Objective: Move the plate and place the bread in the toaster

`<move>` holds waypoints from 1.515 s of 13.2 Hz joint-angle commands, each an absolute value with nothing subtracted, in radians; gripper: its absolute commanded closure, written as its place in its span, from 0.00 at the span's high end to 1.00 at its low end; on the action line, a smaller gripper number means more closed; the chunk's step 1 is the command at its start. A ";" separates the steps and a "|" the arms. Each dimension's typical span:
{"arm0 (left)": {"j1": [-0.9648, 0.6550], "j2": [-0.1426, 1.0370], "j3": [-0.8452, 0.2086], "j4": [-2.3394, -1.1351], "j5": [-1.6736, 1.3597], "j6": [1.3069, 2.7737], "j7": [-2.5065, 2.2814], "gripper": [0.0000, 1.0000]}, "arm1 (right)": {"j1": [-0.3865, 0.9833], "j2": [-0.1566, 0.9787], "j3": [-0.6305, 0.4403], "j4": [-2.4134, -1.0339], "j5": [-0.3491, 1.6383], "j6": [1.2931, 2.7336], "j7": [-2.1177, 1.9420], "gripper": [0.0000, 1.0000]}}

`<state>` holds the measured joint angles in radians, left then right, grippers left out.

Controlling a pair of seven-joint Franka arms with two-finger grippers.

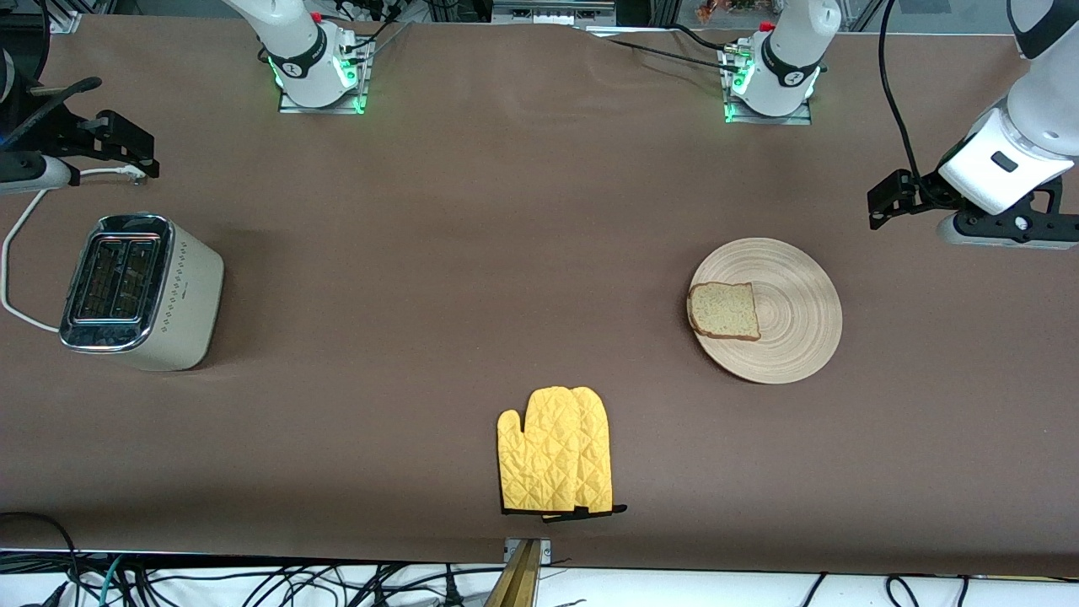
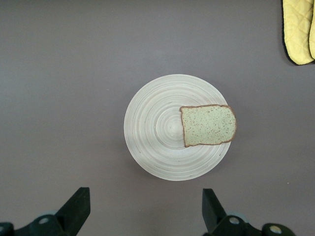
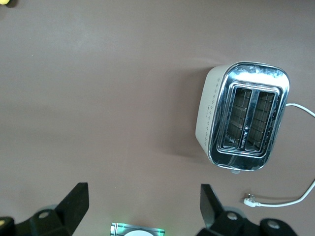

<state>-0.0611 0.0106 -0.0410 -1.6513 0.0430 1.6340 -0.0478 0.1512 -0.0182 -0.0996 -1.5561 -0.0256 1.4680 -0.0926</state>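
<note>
The round wooden plate lies toward the left arm's end of the table. The bread lies flat on its rim on the side toward the toaster. The cream toaster stands at the right arm's end, slots up and empty. My left gripper hangs open and empty in the air beside the plate, at the table's end. Its wrist view shows the plate and bread below the open gripper. My right gripper is open and empty above the table beside the toaster, as its wrist view shows.
A yellow oven mitt lies near the table's front edge, midway between toaster and plate; its tip shows in the left wrist view. The toaster's white cord loops on the table top, its plug end loose on the table.
</note>
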 commanded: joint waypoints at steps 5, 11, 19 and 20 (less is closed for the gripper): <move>0.016 0.046 -0.034 -1.625 -0.090 1.623 -0.038 1.00 | 0.149 -0.018 -0.095 -1.543 -0.034 1.451 -0.106 1.00; 0.199 0.116 -0.034 -1.626 -0.273 1.618 0.090 1.00 | 0.150 -0.012 -0.095 -1.551 -0.035 1.456 -0.100 1.00; 0.445 0.452 -0.035 -1.637 -0.577 1.589 0.700 1.00 | 0.150 -0.006 -0.095 -1.552 -0.035 1.454 -0.095 1.00; 0.466 0.510 -0.035 -1.640 -0.606 1.588 0.762 1.00 | 0.150 -0.006 -0.095 -1.552 -0.035 1.453 -0.095 1.00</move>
